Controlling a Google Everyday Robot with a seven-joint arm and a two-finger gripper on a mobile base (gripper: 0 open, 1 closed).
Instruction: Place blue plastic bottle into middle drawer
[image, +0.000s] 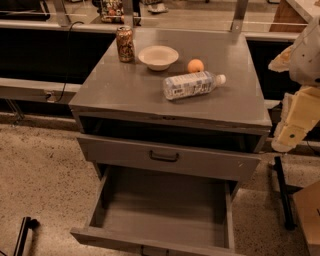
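Bottle (192, 85) lies on its side on the table (125, 95); bottom drawer (160, 212) stands open; end effector (296, 122) hangs at right, open and empty.

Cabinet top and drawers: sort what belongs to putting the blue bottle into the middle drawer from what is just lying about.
For the job: blue plastic bottle, lying on its side; middle drawer, pulled open at the bottom; tool, off to the bottle's right.
Lying about: drink can, white bowl, orange.
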